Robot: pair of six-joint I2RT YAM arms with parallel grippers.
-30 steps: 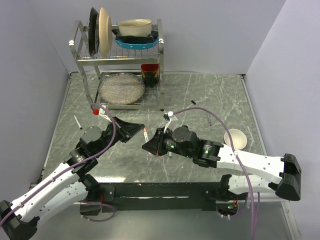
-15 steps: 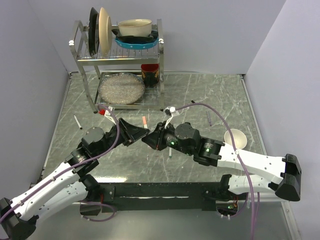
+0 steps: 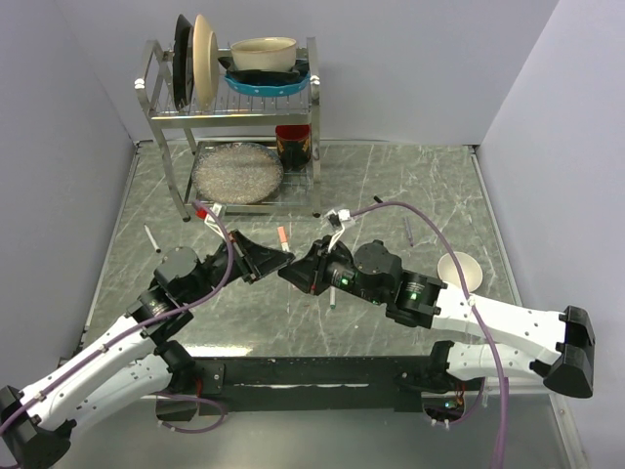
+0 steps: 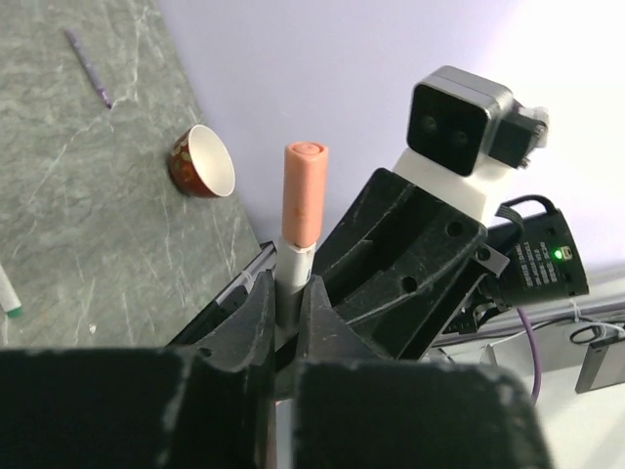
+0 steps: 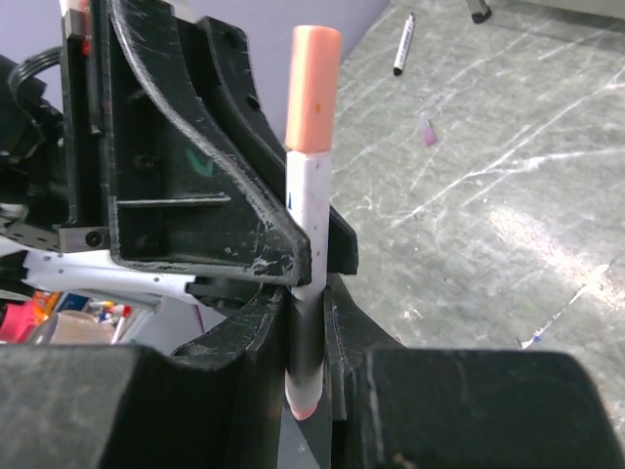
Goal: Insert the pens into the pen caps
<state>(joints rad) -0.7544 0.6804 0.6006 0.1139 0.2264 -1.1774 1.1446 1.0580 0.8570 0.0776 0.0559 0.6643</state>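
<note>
The left gripper (image 4: 285,295) and the right gripper (image 5: 308,305) meet just in front of the rack (image 3: 156,117). Each is clenched on the same pen (image 5: 310,210), which is lifted off the table. A pink cap (image 4: 304,191) sits on the end that points toward the rack.

A lab bench: plain partition walls (image 3: 59,147), marble-look table (image 3: 410,195), dish rack (image 3: 314,127).

Marble table (image 3: 439,195) — rack (image 3: 313,127), cup (image 3: 459,271), loose pens (image 3: 152,238).
</note>
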